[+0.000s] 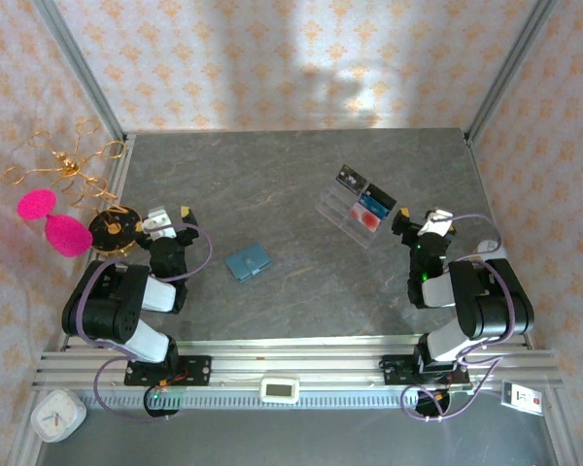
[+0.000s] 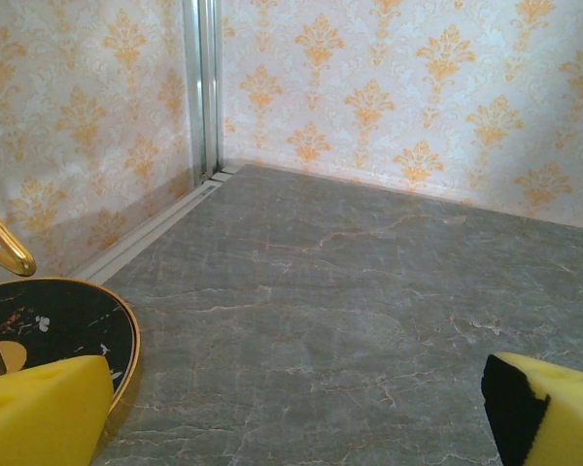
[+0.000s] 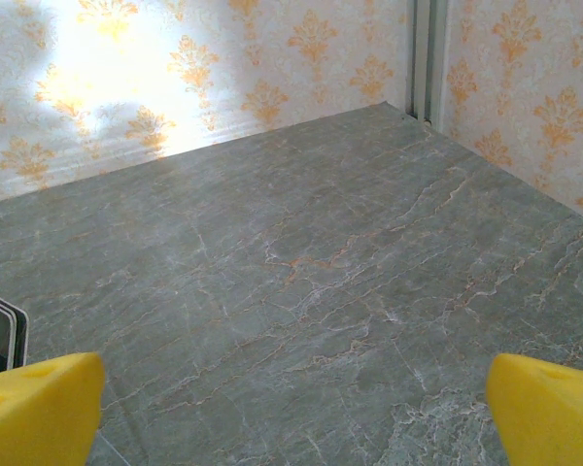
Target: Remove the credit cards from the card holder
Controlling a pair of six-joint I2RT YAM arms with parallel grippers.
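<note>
Top external: card holder (image 1: 248,263) seen shut between arms, easily reached. Left gripper (image 2: 296,408), right gripper (image 3: 291,408) held spread wide, empty, ready.

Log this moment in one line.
left gripper open, empty | right gripper open, empty | wallet closed, on table, ungripped

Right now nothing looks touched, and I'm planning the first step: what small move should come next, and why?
Probably swing the left gripper to its right, toward the teal card holder. The holder lies closed on the table, nearer the left arm than the right, and this gripper is open and holds nothing.
</note>
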